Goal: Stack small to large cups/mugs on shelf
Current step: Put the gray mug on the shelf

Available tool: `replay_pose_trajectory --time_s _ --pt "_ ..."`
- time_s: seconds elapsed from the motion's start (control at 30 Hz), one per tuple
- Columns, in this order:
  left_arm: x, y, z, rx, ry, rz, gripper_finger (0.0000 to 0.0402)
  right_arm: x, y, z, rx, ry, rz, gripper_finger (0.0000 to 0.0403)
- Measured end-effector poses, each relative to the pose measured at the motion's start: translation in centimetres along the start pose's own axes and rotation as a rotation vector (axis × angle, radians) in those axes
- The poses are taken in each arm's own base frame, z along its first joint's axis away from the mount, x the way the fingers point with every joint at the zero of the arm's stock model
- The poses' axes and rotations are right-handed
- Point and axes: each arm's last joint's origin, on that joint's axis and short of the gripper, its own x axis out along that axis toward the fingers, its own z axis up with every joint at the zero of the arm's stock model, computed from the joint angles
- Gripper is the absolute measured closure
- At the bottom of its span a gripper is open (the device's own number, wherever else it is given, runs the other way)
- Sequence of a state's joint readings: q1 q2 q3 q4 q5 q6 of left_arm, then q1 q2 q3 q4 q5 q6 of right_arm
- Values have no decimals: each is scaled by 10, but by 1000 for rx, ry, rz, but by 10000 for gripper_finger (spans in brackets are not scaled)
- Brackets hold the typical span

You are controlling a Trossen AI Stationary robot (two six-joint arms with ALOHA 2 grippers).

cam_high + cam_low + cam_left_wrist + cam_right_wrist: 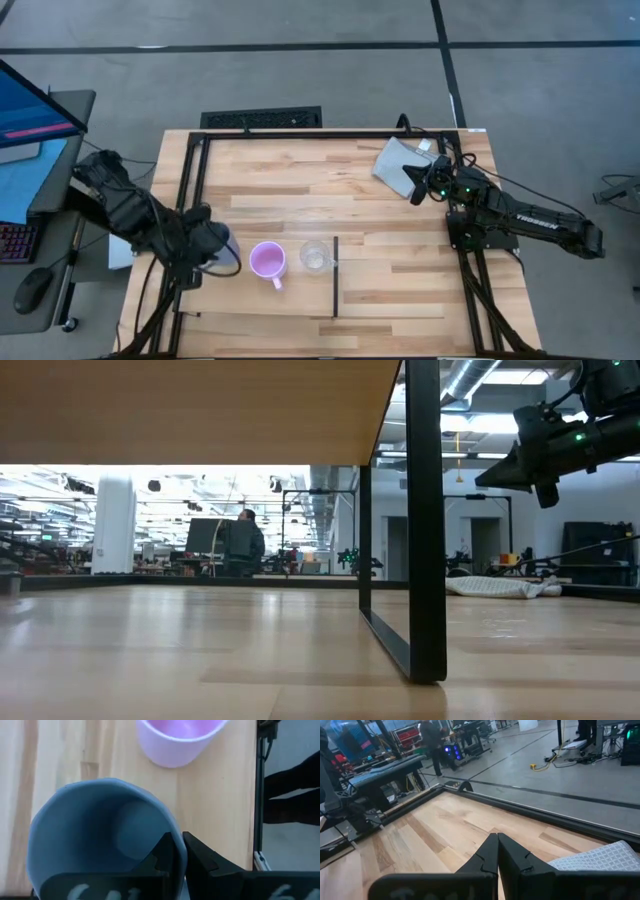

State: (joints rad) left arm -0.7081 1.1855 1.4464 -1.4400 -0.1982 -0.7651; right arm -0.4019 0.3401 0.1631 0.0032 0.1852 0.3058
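looking down from the high view, you see the left gripper [213,250] covering most of the blue-grey mug [222,243] at the shelf [400,300]'s left end, with the pink-purple mug [267,261] just right of it and the clear cup [315,256] beyond. only the left wrist view shows the fingers [167,855] pinching the blue-grey mug's rim. the right gripper [418,194] hangs clenched and empty over the grey cloth [400,162], far right. the low view shows no mugs.

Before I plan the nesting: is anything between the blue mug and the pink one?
Nothing visible. The left pincer is shut on the blue-grey mug rim, and bare wood separates it from the pink mug.
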Motion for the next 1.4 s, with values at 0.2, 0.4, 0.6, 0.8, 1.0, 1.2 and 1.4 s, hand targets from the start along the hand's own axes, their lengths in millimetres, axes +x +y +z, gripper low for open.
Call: replay_pose_trajectory --time_s 0.2,0.4,0.6,0.8,1.0,1.2,1.4 --pt "12 -15 0 -15 44 19 394 0 0 0 -1 4 -1 376" --pt "21 -27 0 -50 65 13 394 0 -1 -5 -9 46 -14 376" --pt "27 -33 0 -75 92 37 394 0 -2 -7 -13 68 -21 376" --pt "34 -38 2 -76 114 58 394 0 -2 -7 -13 68 -21 376" --pt "42 -42 3 -79 137 91 394 0 -2 -7 -13 68 -21 376" --pt "45 -44 4 -108 137 94 394 0 -2 -7 -13 67 -21 376" --pt "45 -44 4 -112 135 96 394 0 -2 -7 -13 67 -21 376"
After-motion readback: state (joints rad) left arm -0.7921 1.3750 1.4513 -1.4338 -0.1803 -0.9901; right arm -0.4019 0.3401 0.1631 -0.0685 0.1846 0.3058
